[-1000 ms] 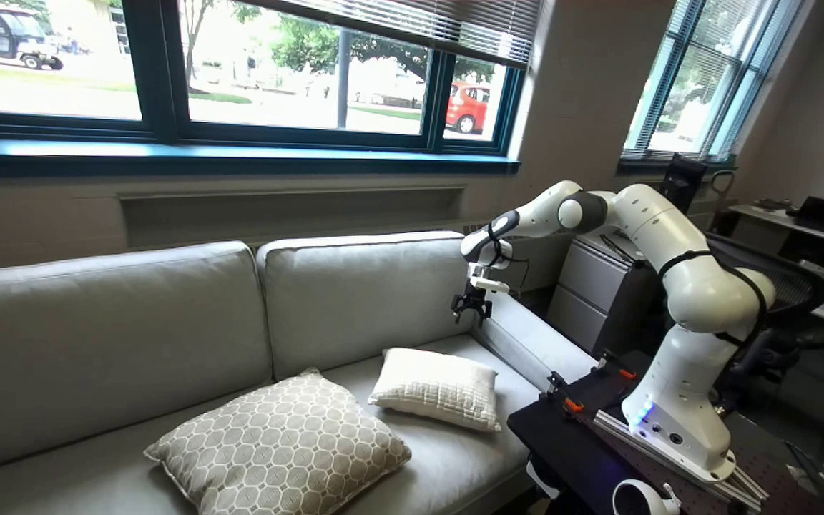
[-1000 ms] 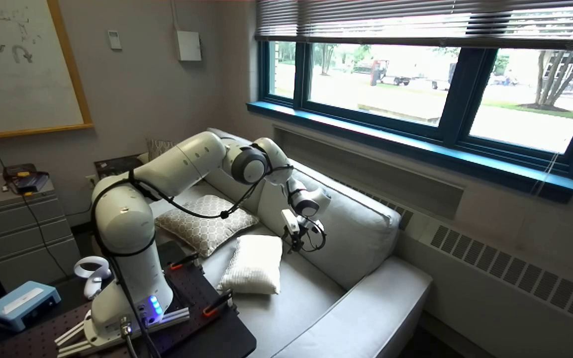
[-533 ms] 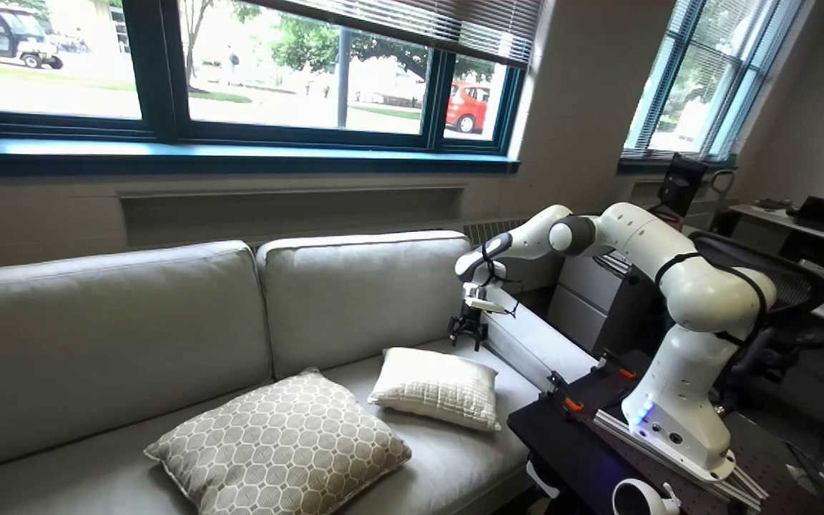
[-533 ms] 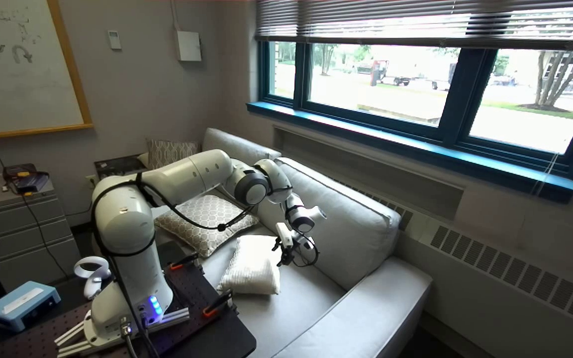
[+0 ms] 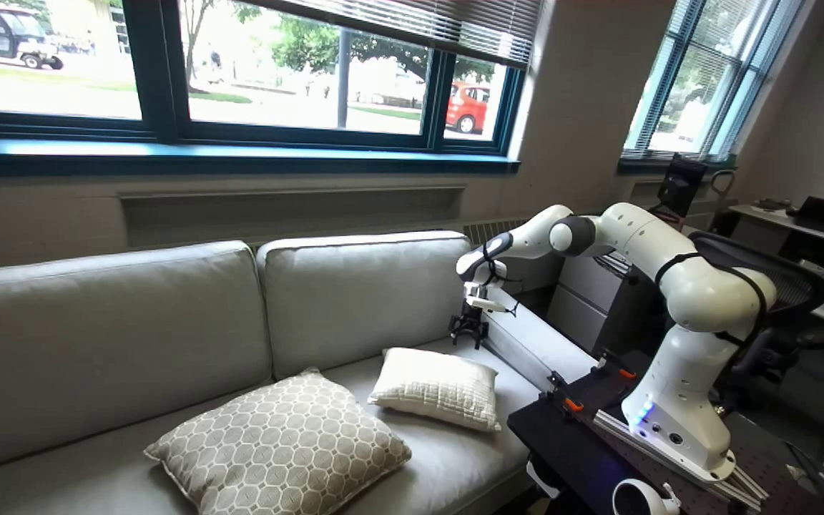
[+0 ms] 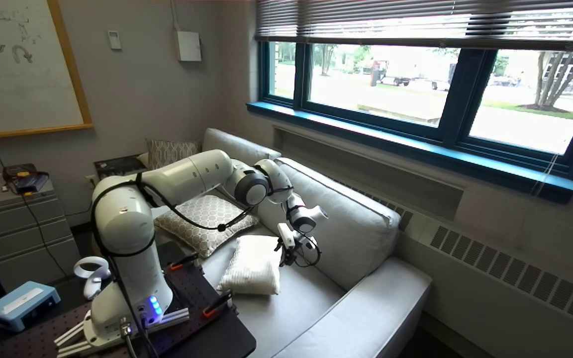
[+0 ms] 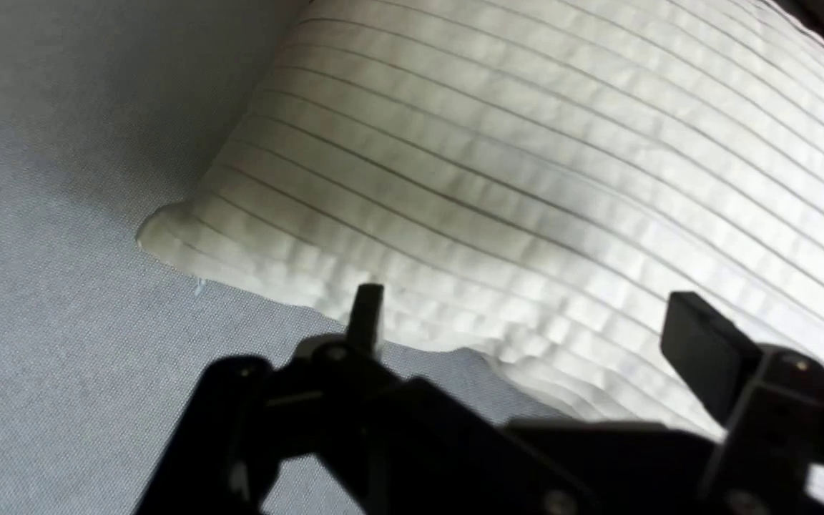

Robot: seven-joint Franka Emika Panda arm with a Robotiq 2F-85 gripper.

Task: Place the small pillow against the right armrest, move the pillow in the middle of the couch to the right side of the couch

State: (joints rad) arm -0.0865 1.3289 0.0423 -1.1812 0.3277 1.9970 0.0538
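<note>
The black two-fingered hand (image 7: 525, 300) stands spread wide, its tips apart over one edge of the small cream-white square fabric pillow (image 7: 526, 164); whether they touch it cannot be told. That pillow lies below the hand on the light grey upholstered couch (image 5: 69, 468), in the way between the hand and the large tan square cushion with a white lattice pattern (image 5: 283, 443), which is well apart from the hand. Near the hand, on the side away from that cushion, is the low padded grey right armrest (image 5: 537, 332); behind the hand rises a broad grey back cushion (image 5: 365, 293). Farther off, a black table (image 6: 232, 333) carries the white robot arm (image 6: 187, 169) and orange-handled clamps (image 6: 213, 309).

In the wrist view the pillow runs out of frame at the top and right. In an exterior view a black cable (image 6: 222, 227) crosses before the lattice cushion, and the hand overlaps the pillow's edge. The lower border of an exterior view cuts off the lattice cushion.
</note>
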